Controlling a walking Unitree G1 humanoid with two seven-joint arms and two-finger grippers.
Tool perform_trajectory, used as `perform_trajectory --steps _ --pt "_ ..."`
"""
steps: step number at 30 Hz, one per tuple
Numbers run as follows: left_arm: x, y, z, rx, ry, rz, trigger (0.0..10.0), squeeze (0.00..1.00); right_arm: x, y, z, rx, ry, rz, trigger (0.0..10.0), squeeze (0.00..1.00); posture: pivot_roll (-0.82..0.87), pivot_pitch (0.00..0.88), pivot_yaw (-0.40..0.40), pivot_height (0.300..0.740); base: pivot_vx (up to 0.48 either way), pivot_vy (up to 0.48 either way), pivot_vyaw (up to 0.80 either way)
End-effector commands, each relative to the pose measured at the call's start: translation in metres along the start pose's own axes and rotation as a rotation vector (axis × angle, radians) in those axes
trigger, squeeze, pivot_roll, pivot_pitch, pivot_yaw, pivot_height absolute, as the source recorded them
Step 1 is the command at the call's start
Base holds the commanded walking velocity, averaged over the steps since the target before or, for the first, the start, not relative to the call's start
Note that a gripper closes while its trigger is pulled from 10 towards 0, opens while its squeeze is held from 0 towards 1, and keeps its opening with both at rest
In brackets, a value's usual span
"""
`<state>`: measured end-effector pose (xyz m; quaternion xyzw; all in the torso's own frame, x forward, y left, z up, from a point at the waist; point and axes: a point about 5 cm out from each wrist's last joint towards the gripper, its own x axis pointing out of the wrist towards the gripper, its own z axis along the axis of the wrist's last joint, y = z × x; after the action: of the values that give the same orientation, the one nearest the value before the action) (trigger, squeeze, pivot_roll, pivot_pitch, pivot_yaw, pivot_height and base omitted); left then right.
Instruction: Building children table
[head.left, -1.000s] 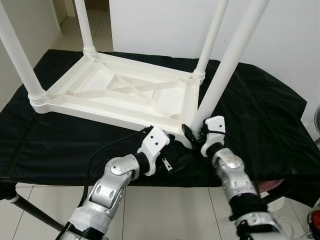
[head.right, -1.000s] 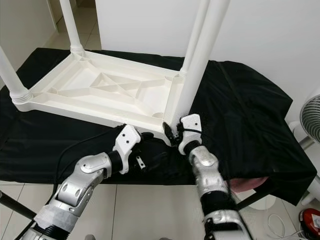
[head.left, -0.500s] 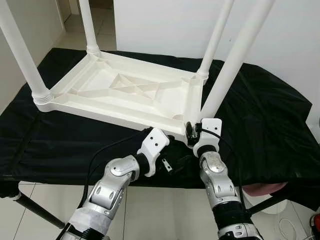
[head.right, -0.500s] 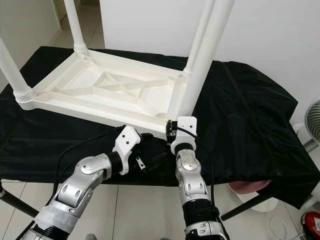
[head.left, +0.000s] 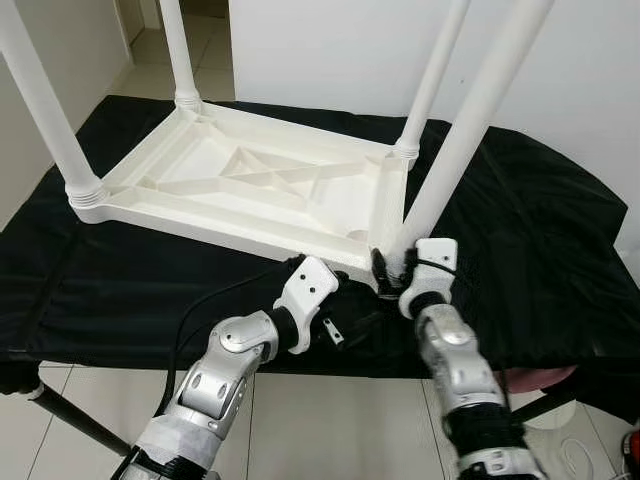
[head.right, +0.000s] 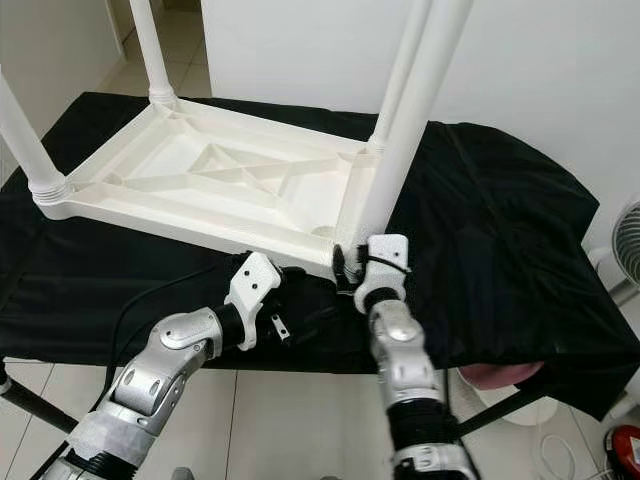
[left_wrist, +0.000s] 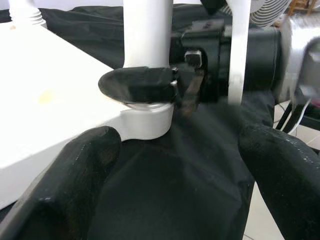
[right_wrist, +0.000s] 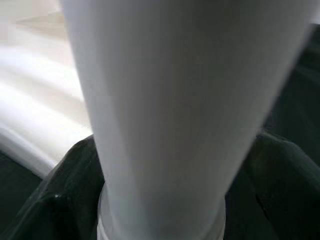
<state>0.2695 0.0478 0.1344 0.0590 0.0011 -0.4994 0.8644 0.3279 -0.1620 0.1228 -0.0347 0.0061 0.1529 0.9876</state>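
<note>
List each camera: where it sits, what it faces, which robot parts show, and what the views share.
Eye views: on the head, facing down at the upturned white table on black cloth; both silver arms show.
Left wrist view: along the open left gripper toward the near leg; the right gripper shows clamped at its base.
Right wrist view: pressed close against that leg.
Shared: the near leg.

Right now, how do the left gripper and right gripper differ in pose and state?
The right gripper is shut around the base of the near-right white plastic table leg; the left gripper is open, holding nothing. The right one is at the upturned white plastic tabletop's corner; the left one rests on the black cloth beside it. Both have black fingers.
</note>
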Motion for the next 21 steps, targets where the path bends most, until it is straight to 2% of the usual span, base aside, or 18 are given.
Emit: perform_trajectory --steps 1,5,7,17,18,19,20,21 --pt "0.001 0.000 -0.001 0.008 0.005 0.028 10.0 0.00 0.002 -0.006 0.003 -0.041 -0.008 0.102 10.0 0.00 -0.03 0.000 -0.086 0.740 0.000 0.000 0.00" --pt "0.003 0.000 0.001 0.010 0.002 0.026 10.0 0.00 0.010 -0.010 0.008 -0.078 -0.008 0.179 10.0 0.00 -0.03 0.000 -0.077 0.740 0.000 0.000 0.00" --pt "0.004 0.001 0.002 0.015 -0.001 0.025 10.0 0.00 0.020 -0.012 0.015 -0.114 0.000 0.260 10.0 0.00 -0.03 0.000 -0.076 0.740 0.000 0.000 0.00" --pt "0.002 0.005 0.003 0.023 0.000 0.042 10.0 0.00 0.029 -0.009 0.013 -0.152 0.050 0.354 10.0 0.00 -0.01 0.000 -0.080 0.740 0.000 0.000 0.00" --pt "0.002 0.005 0.003 0.025 -0.001 0.046 10.0 0.00 0.031 -0.008 0.010 -0.152 0.067 0.382 3.8 0.00 0.00 0.000 -0.084 0.740 0.000 0.000 0.00" --pt "0.002 0.005 0.003 0.025 -0.001 0.046 10.0 0.00 0.031 -0.008 0.010 -0.152 0.067 0.382 3.8 0.00 0.00 0.000 -0.084 0.740 0.000 0.000 0.00" --pt "0.002 0.005 0.004 0.025 -0.001 0.049 10.0 0.00 0.031 -0.007 0.006 -0.157 0.087 0.399 0.0 0.00 0.00 0.000 -0.084 0.740 0.000 0.000 0.00" --pt "0.002 0.005 0.004 0.026 -0.002 0.050 10.0 0.00 0.031 -0.006 0.003 -0.153 0.101 0.415 0.0 0.00 0.00 0.000 -0.084 0.740 0.000 0.000 0.00"
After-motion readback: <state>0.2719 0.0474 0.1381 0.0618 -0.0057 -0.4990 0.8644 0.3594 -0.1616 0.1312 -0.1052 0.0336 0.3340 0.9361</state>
